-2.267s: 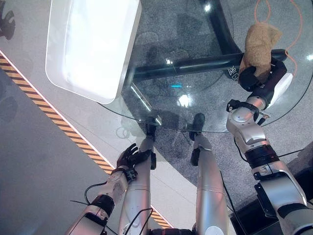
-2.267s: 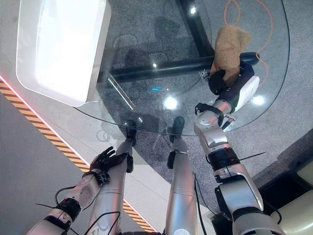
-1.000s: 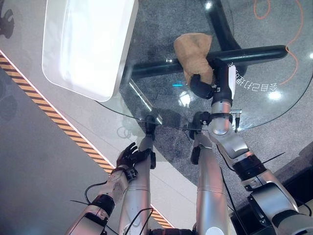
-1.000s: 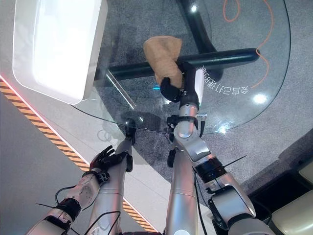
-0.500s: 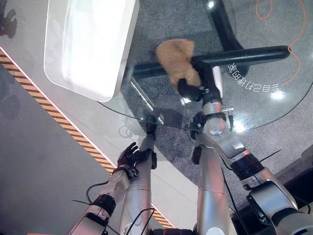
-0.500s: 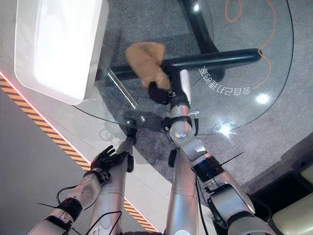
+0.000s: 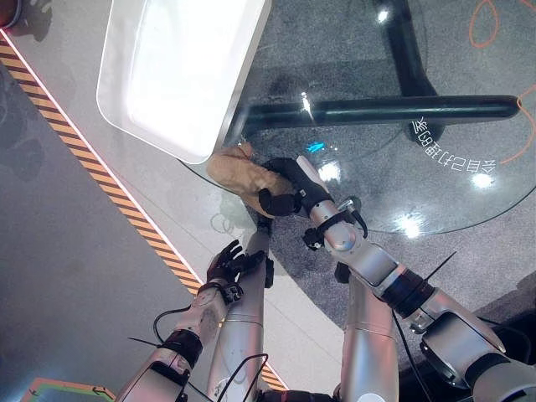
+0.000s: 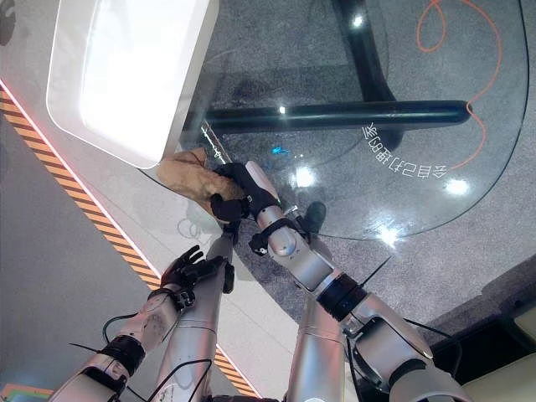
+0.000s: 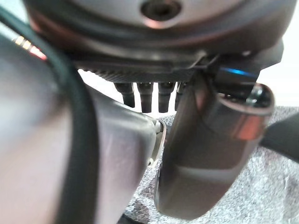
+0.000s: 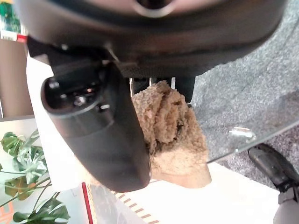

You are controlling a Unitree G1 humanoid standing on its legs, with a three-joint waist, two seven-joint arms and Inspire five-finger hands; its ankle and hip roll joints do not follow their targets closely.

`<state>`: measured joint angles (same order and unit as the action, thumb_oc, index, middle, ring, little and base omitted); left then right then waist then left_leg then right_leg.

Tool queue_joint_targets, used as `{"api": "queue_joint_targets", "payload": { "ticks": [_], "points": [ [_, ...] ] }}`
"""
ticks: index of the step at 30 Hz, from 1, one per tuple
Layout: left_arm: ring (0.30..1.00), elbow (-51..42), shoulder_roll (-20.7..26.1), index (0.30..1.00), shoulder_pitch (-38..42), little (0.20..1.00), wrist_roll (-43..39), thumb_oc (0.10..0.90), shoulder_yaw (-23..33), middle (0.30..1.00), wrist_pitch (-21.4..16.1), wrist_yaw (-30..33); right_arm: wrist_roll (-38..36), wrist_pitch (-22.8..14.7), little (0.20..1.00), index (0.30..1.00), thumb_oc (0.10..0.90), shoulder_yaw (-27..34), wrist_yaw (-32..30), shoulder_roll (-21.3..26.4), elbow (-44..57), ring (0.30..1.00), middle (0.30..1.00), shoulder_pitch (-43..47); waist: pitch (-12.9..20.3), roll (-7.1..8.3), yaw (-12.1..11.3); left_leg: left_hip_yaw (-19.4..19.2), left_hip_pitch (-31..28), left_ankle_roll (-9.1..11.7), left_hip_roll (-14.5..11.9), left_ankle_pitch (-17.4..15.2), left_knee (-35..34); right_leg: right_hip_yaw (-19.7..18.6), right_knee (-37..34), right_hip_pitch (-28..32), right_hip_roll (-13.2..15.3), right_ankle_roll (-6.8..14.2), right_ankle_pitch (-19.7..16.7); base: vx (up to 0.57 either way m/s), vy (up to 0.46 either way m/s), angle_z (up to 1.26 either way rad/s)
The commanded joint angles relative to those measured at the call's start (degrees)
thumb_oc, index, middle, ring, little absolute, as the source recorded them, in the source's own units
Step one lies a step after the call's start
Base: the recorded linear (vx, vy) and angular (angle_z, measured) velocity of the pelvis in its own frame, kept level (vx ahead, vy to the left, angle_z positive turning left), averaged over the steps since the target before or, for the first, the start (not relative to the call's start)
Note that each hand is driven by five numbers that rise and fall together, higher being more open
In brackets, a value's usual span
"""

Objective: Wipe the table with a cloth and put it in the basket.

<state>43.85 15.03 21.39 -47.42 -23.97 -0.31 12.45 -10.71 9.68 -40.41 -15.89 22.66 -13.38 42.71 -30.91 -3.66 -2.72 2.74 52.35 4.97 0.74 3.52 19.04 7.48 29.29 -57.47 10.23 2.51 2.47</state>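
A brown fluffy cloth (image 7: 237, 173) lies at the near left edge of the round glass table (image 7: 377, 167), partly over the rim. My right hand (image 7: 285, 191) is shut on it, fingers curled round the bunched cloth (image 10: 173, 133) and thumb (image 10: 105, 135) beside it. The white oblong basket (image 7: 180, 75) stands on the table's left side, its near corner just beyond the cloth. My left hand (image 7: 226, 264) hangs low below the table edge, fingers (image 9: 145, 95) relaxed and holding nothing.
Black tubular table legs (image 7: 377, 109) show through the glass. An orange cable (image 7: 486, 21) loops on the carpet at the far right. A yellow-and-black striped strip (image 7: 109, 197) runs across the floor on the left.
My right hand has swept the cloth from the table's far right across to the near left edge by the basket. The camera has shifted a little. The left hand has stayed put.
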Motion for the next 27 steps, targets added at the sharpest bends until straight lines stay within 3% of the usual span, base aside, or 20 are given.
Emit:
{"api": "queue_joint_targets", "payload": {
  "ticks": [1, 13, 14, 18, 19, 20, 21, 26, 27],
  "points": [
    [0.900, -0.69, -3.34, 0.900, -3.21, 0.900, -1.52, 0.800, -2.69, 0.900, 2.33, 0.29, -1.63, -4.92, 0.200, 0.300, 0.100, -1.52, -2.61, -3.19, 8.50, 0.300, 0.300, 2.62, 1.12, -1.86, 1.16, -7.09, 3.72, -3.94, 4.18, -2.92, 5.17, -0.88, -8.28, -0.36, -4.70, 1.34, -6.16, 0.00, 0.000, 0.00],
    [0.900, 0.11, -3.21, 0.900, -3.68, 0.900, -2.00, 0.800, -2.39, 0.900, 1.62, 0.38, -0.84, -4.69, 0.200, 0.300, 0.100, 4.91, -13.09, -1.98, 8.46, 0.300, 0.300, 2.42, 1.12, -1.66, 1.68, -7.54, 3.86, -4.11, 3.53, -3.37, 5.62, -1.20, -7.43, -0.75, -4.91, 1.55, -6.08, 0.00, -0.001, 0.00],
    [0.900, 0.15, -3.32, 0.900, -4.96, 0.900, -1.97, 0.800, -2.74, 0.900, 1.64, 0.34, -0.62, -4.44, 0.200, 0.300, 0.100, 5.27, -13.66, -2.03, 8.47, 0.300, 0.300, 1.15, 1.12, -1.75, 1.51, -7.30, 1.70, -3.88, 3.31, -5.35, 6.12, -1.41, -6.60, 1.17, -5.17, 1.89, -4.18, 0.07, -0.005, -0.02],
    [0.900, 0.43, -3.07, 0.900, -4.50, 0.900, -1.80, 0.800, -1.46, 0.900, 1.07, -0.10, 3.43, -1.48, 0.200, 0.300, 0.100, 9.84, -17.56, 1.07, 8.41, 0.300, 0.300, 2.84, 1.12, -1.36, 2.03, -7.73, 3.63, -4.17, 3.19, -3.88, 6.02, -1.35, -6.97, -0.54, -5.03, 1.73, -5.86, -0.01, -0.006, -0.02],
    [0.900, 0.43, -3.13, 0.900, -5.90, 0.900, -1.31, 0.800, -1.60, 0.900, 1.00, -0.31, 5.49, 0.43, 0.200, 0.300, 0.100, 11.26, -19.04, 2.33, 8.09, 0.300, 0.300, 2.00, 1.12, -1.36, 1.86, -7.43, 1.57, -3.96, 2.91, -5.98, 6.64, -1.53, -6.05, 1.36, -5.27, 2.14, -3.93, 0.05, -0.016, -0.05],
    [0.900, 0.27, -3.21, 0.900, -6.08, 0.900, -0.90, 0.800, -1.43, 0.900, 1.10, -0.18, 5.37, 0.70, 0.200, 0.300, 0.100, 12.14, -19.56, 3.24, 7.76, 0.300, 0.300, 2.19, 1.12, -1.31, 1.85, -7.35, 1.67, -4.02, 2.90, -6.12, 6.81, -1.54, -5.91, 1.27, -5.27, 2.19, -3.92, 0.01, -0.033, -0.02],
    [0.900, 0.04, -3.02, 0.900, -5.16, 0.900, -0.66, 0.800, -0.79, 0.900, 1.25, 0.08, 5.43, 1.06, 0.200, 0.300, 0.100, 13.45, -19.95, 4.71, 7.37, 0.300, 0.300, 3.67, 1.12, -1.11, 2.06, -7.49, 3.86, -4.29, 3.03, -4.36, 6.56, -1.36, -6.47, -0.70, -5.04, 1.92, -5.78, -0.04, -0.036, -0.03],
    [0.900, -0.60, -1.87, 0.900, -7.13, 0.900, -0.18, 0.800, -0.20, 0.900, 0.72, -0.50, 4.10, 2.56, 0.200, 0.300, 0.100, 18.45, -22.10, 10.24, 6.13, 0.300, 0.300, 3.84, 1.12, -0.76, 2.09, -7.05, 4.35, -4.33, 2.82, -4.96, 7.28, -1.29, -5.79, -1.25, -5.14, 2.16, -5.86, 0.01, -0.030, -0.02],
    [0.900, -1.13, -1.65, 0.900, -9.07, 0.900, -0.08, 0.800, -0.64, 0.900, 0.37, -0.46, 3.86, 2.98, 0.200, 0.300, 0.100, 19.79, -22.58, 11.81, 5.77, 0.300, 0.300, 2.27, 1.12, -0.83, 1.96, -6.68, 2.40, -4.21, 2.72, -7.06, 7.78, -1.51, -4.97, 0.41, -5.39, 2.62, -4.10, 0.06, -0.035, -0.02]
  ]
}}
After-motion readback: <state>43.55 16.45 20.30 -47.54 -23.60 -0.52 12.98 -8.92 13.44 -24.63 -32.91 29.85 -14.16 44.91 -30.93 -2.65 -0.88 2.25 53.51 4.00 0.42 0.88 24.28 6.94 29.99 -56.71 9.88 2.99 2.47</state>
